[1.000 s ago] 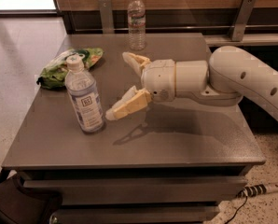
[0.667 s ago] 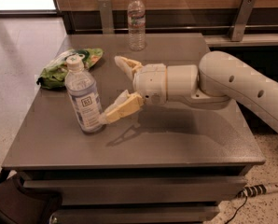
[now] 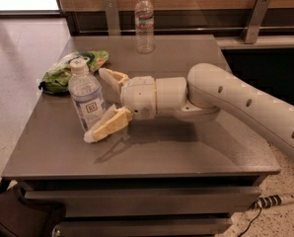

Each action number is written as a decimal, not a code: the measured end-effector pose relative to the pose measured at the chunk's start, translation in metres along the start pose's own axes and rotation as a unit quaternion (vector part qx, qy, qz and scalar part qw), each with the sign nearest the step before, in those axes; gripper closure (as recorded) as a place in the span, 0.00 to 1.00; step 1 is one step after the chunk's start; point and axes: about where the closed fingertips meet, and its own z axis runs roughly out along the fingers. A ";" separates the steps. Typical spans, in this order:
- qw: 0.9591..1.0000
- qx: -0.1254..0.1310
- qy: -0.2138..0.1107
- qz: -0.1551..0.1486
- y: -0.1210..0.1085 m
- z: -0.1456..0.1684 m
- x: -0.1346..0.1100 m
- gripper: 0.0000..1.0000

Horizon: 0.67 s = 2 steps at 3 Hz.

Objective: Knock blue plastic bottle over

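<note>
The blue plastic bottle stands on the left part of the grey table, upright. It has a white cap and a white-and-blue label with a small dark square logo. My gripper comes in from the right with its fingers spread wide. The near finger is in front of the bottle's base and lower right side. The far finger sits just behind and right of the bottle. The bottle stands between the two fingers.
A green snack bag lies behind and left of the bottle. A slimmer ribbed clear bottle stands at the table's far edge. A wooden wall with metal brackets runs behind. A power strip lies on the floor at right.
My gripper and arm have moved left toward the bottle. The near finger is now in front of the bottle's lower side, and the bottle still stands upright.
</note>
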 end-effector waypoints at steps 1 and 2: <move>1.000 -0.004 -0.002 0.000 0.002 0.003 -0.001 0.12; 1.000 -0.006 -0.002 -0.001 0.003 0.005 -0.002 0.36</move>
